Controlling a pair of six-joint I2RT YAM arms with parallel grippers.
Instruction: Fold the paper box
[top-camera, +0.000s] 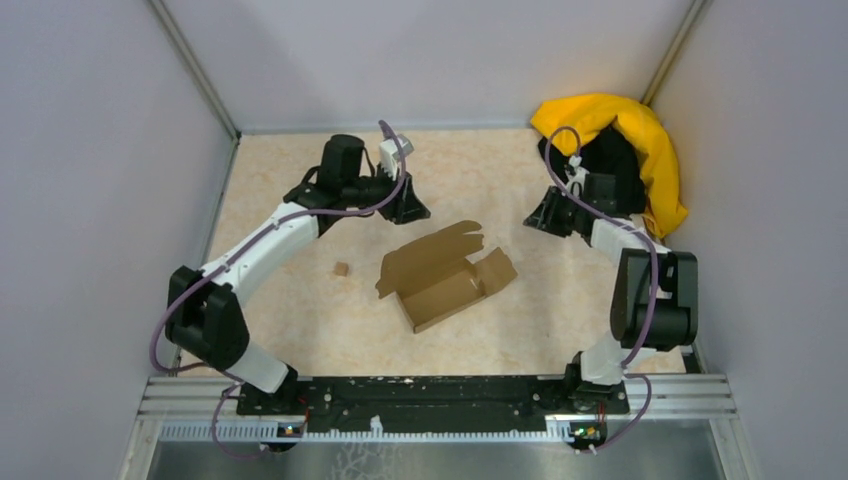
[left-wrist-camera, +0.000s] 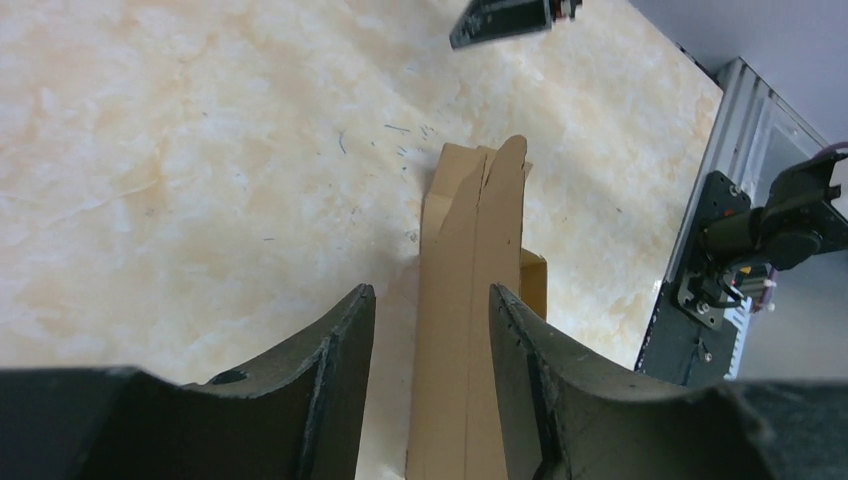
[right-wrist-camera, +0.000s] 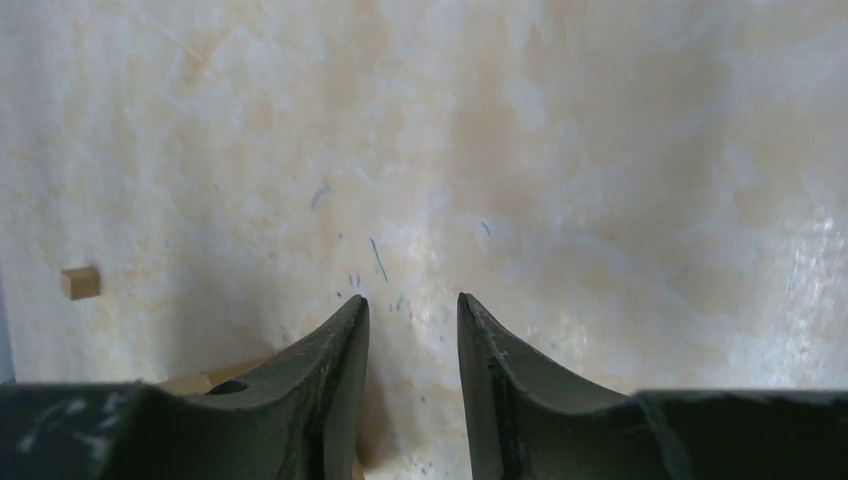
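The paper box (top-camera: 445, 275) lies half-formed at the table's middle: a brown cardboard tray with raised walls and flaps spread to the back and right. My left gripper (top-camera: 412, 210) hovers just behind its back-left flap. In the left wrist view the gripper (left-wrist-camera: 430, 290) is open, with a tall cardboard flap (left-wrist-camera: 470, 300) showing in the gap and daylight on its left side. My right gripper (top-camera: 540, 218) sits off the box's back right; in its wrist view it (right-wrist-camera: 412, 297) stands open over bare table, with only a sliver of the box (right-wrist-camera: 190, 380) at lower left.
A small brown cube (top-camera: 341, 268) lies left of the box, also in the right wrist view (right-wrist-camera: 80, 282). A yellow-and-black cloth heap (top-camera: 640, 140) fills the back right corner. Grey walls close three sides; the arms' mounting rail (top-camera: 430, 395) runs along the near edge.
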